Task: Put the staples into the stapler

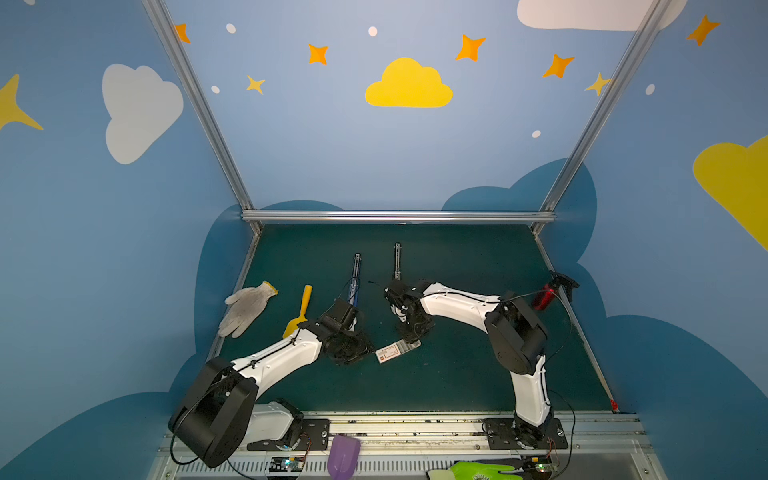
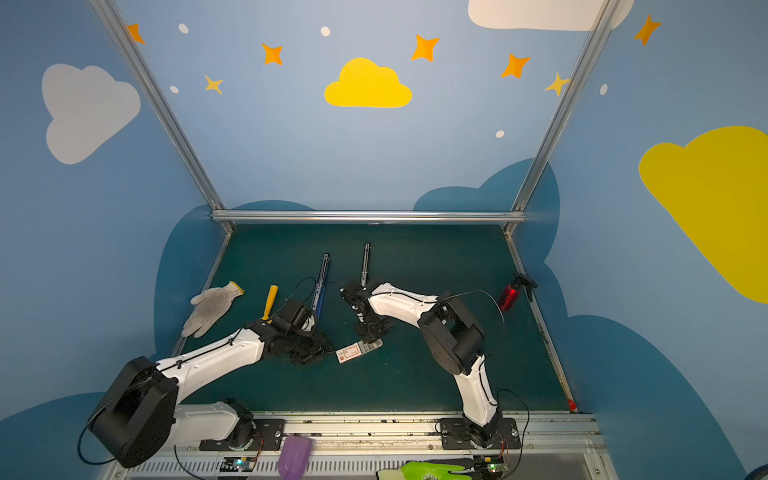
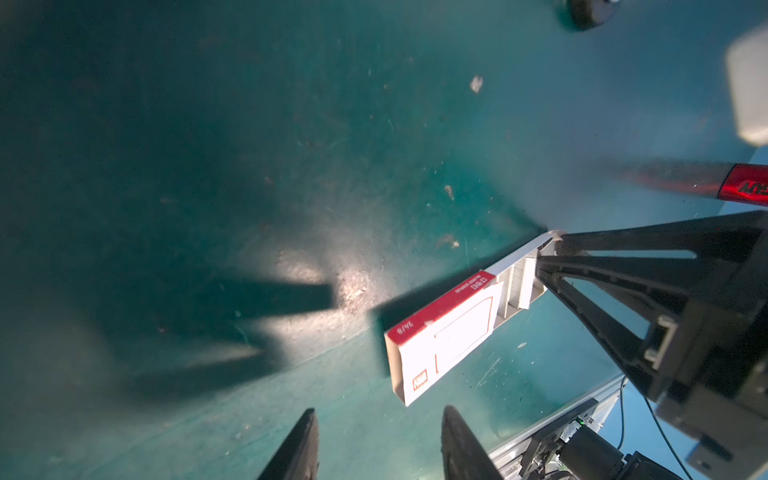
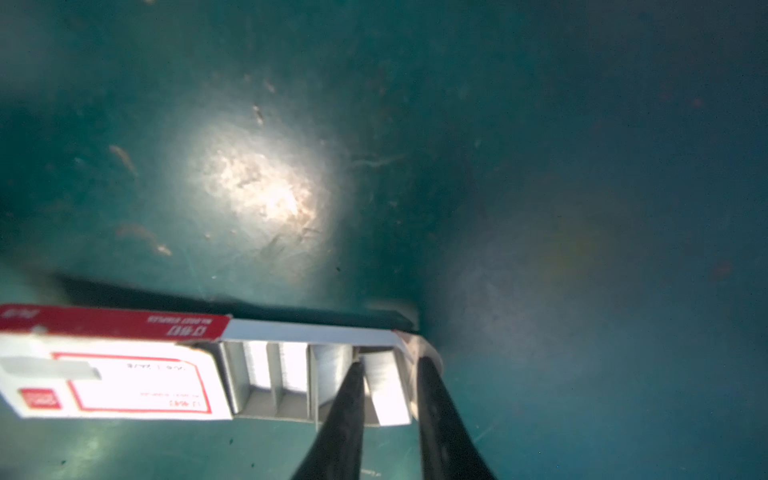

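Observation:
The white box with a red mark lies on the green mat, its tray slid out. Grey rows of staples partly fill the tray. My right gripper stands over the tray's open end, shut on the last strip of staples, which sits tilted. My left gripper is open and empty, just short of the box's sleeve end, not touching it. The stapler lies further back as a blue-and-metal arm and a metal bar.
A white knit glove and a yellow scoop lie at the left of the mat. A red spray bottle rests by the right edge. On the front rail sit a purple scoop and a green glove.

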Motion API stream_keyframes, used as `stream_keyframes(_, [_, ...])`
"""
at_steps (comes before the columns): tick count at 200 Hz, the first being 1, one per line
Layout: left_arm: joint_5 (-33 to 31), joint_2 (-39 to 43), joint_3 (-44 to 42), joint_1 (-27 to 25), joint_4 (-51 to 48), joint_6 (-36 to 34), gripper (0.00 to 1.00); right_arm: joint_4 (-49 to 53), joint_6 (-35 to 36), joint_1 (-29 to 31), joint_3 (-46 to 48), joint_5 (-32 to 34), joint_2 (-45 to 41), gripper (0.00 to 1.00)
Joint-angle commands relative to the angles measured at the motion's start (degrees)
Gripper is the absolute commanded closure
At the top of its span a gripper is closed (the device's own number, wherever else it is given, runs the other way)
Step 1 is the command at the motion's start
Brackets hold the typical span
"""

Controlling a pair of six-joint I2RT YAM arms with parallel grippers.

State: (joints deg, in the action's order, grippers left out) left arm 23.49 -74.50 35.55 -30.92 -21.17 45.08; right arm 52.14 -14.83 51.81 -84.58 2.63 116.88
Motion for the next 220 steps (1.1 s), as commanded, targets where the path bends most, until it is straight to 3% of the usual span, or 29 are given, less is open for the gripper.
stream_keyframes(1, [-0.5, 0.5, -0.6, -0.1, 0.2, 0.2, 0.52, 1.5, -1.2, 0.6, -1.2, 2.0, 1.5, 0.78])
stream_keyframes(32, [-0.4, 0.7, -0.7, -0.1, 0.2, 0.3, 0.52, 1.6, -1.2, 0.9, -1.5, 1.9, 1.9, 0.76])
stream_keyframes(74, [-0.6, 0.9, -0.8, -0.1, 0.1, 0.2, 0.52, 2.1, -1.2, 1.3, -2.0, 1.9, 2.0, 0.83])
stream_keyframes(143, [-0.5, 0.6, -0.2, -0.1, 0.0, 0.0, 0.52, 4.2, -2.0, 0.7, -1.3, 2.6, -5.8, 0.83])
stream_keyframes(220, [-0.8, -0.2, 2.2, -0.1, -0.6, -0.7, 0.52, 3.1, 0.1, -1.4, 0.7, -6.5, -7.7, 0.82])
